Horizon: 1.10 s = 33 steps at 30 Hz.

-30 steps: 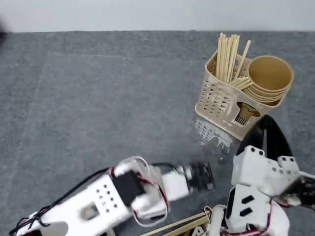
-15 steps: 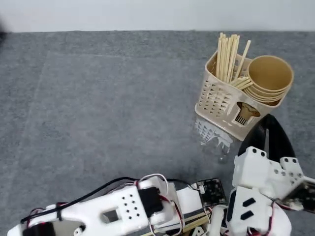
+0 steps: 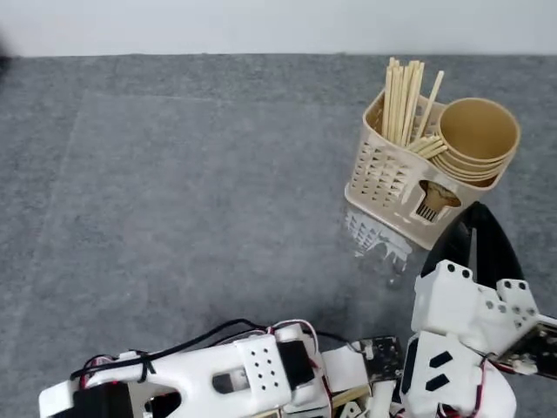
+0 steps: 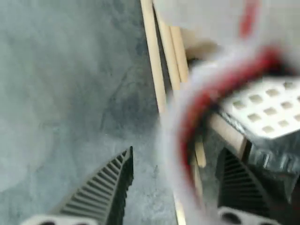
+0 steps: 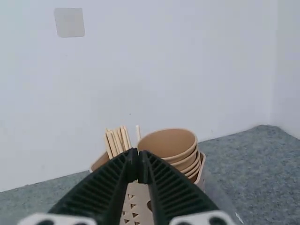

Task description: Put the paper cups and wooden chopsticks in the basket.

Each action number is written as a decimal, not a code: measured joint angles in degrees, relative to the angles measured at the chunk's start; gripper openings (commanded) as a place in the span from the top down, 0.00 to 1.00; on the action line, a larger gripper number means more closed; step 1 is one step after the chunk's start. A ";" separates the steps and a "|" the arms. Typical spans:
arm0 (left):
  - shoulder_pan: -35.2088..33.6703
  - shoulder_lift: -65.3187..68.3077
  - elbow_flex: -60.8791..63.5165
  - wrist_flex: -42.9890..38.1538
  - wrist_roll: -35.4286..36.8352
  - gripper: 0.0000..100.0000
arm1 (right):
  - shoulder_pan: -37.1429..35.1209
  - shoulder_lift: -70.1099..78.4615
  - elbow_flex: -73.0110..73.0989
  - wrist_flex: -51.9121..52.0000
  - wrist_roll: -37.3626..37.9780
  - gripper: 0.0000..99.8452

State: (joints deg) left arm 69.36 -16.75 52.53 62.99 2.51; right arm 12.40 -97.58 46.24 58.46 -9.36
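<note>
Mat [image 3: 191, 192] open left of the basket [image 3: 383, 178] (itself packed full); left arm [image 3: 226, 383], right arm [image 3: 461, 340] crowd near edge.

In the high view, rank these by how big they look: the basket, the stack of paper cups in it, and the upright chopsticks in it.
1. basket, clearly the largest.
2. stack of paper cups.
3. upright chopsticks, a narrow bundle; their lower ends are hidden inside the basket.

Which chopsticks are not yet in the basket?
The chopsticks lying flat on the table at the open left claw; the upright chopsticks stand in the basket beside the cups.
</note>
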 measured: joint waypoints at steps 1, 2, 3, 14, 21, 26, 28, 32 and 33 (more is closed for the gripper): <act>0.00 0.97 -0.79 -0.26 0.97 0.72 | 0.00 0.00 0.00 0.00 0.00 0.99; 0.00 2.11 -1.58 -0.26 2.20 0.72 | 0.00 0.00 0.00 0.00 0.00 0.99; -0.09 3.43 -2.20 -0.26 2.99 0.72 | -0.09 0.00 0.00 0.00 0.00 0.99; -0.26 16.00 -12.13 4.57 4.84 0.77 | 0.35 0.00 0.00 0.00 0.00 0.99; -0.18 20.22 -14.24 5.01 4.84 0.85 | 0.26 0.00 0.00 0.00 0.00 0.99; -0.18 20.22 -14.24 5.01 4.84 0.92 | 0.26 0.00 0.00 0.00 0.00 0.99; -0.18 20.22 -14.24 5.01 4.84 0.97 | 0.26 0.00 0.00 0.00 0.00 0.99; 0.00 20.22 -14.24 5.01 4.92 0.99 | 0.26 0.00 0.00 0.00 0.00 0.99; 0.00 20.22 -14.24 5.01 4.92 0.99 | 0.26 0.00 0.00 0.00 0.00 0.99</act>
State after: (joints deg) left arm 69.36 3.47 38.29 68.00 7.43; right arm 12.66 -97.58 46.24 58.46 -9.36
